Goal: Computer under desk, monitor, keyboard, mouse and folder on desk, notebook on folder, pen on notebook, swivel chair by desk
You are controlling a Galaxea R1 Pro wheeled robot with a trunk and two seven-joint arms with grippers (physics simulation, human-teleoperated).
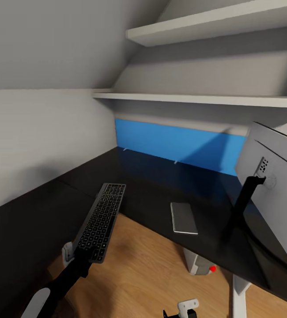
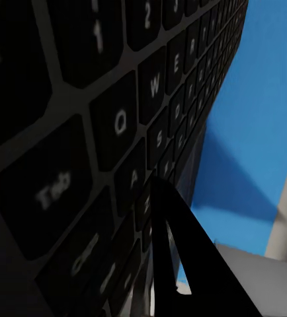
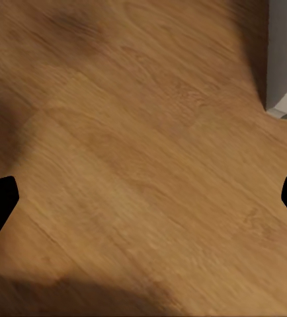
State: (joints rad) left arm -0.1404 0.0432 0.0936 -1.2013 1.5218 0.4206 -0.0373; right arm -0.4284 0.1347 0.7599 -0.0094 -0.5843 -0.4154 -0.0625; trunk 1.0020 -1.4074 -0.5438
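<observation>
Left jaws (image 1: pixel 79 256) clamping keyboard (image 1: pixel 100 221) end over desk (image 1: pixel 152 194), right jaws (image 3: pixel 143 198) spread, monitor (image 1: pixel 276 194) cropped.

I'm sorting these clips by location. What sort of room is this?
Probably a home workspace tucked under a sloped attic ceiling: a glossy black desk carries a wide monitor, white wall shelves hang above, and the left gripper holds a keyboard over it.
</observation>
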